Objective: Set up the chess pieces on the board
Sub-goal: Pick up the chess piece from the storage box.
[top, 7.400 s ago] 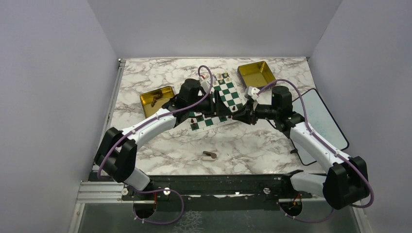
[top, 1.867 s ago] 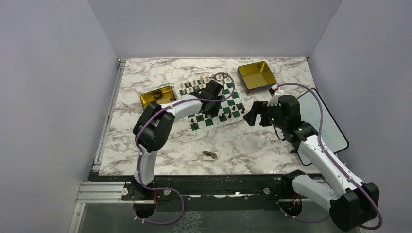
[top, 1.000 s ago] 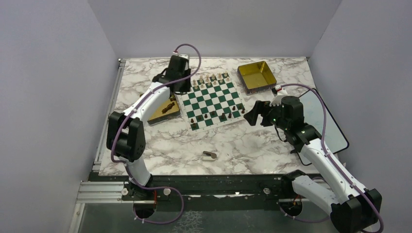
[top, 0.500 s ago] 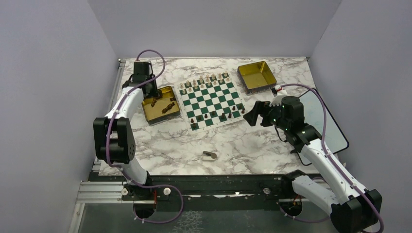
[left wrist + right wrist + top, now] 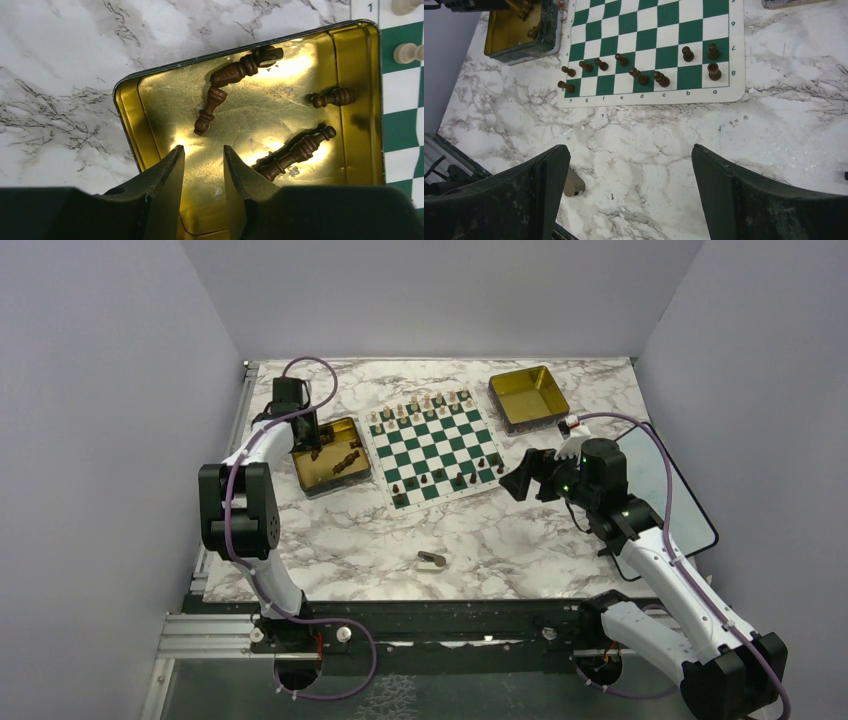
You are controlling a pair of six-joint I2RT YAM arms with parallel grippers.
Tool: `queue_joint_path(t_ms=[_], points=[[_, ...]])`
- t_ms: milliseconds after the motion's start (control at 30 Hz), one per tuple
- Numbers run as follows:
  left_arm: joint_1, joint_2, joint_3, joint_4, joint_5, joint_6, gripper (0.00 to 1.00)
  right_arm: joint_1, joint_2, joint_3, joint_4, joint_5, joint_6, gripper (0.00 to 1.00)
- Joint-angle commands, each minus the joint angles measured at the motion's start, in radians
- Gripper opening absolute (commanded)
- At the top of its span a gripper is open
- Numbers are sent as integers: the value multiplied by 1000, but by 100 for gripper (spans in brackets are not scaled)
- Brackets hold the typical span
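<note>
The green-and-white board (image 5: 435, 452) lies mid-table. Several dark chess pieces (image 5: 641, 76) stand on its two near rows. More dark pieces (image 5: 235, 72) lie on their sides in the gold tin (image 5: 127, 115) to the left of the board. One of them (image 5: 210, 107) lies just ahead of my left gripper (image 5: 202, 149). That gripper hovers over the tin floor, open with a narrow gap and nothing between its fingers. My right gripper (image 5: 629, 147) hangs wide open above bare marble off the board's right near corner (image 5: 520, 475), holding nothing.
Pale pieces (image 5: 420, 405) line the board's far rows. An empty gold tin (image 5: 528, 395) sits at the back right. A small tan object (image 5: 432, 559) lies on the marble near the front. A pale flat pad (image 5: 660, 490) lies along the right edge.
My left arm swung left from over the board's near right part to above the gold tin, and its jaws narrowed slightly. The right arm shifted a little to the right and its jaws opened wide.
</note>
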Motion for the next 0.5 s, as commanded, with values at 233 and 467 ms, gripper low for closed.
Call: queue_joint_path(t_ms=[233,467], points=[[-1,121,102,39,28,39,30,5,-13,9,26,-20,-15,96],[-1,178,116,50,44,38,28,5,-14,20,17,6,-22,96]])
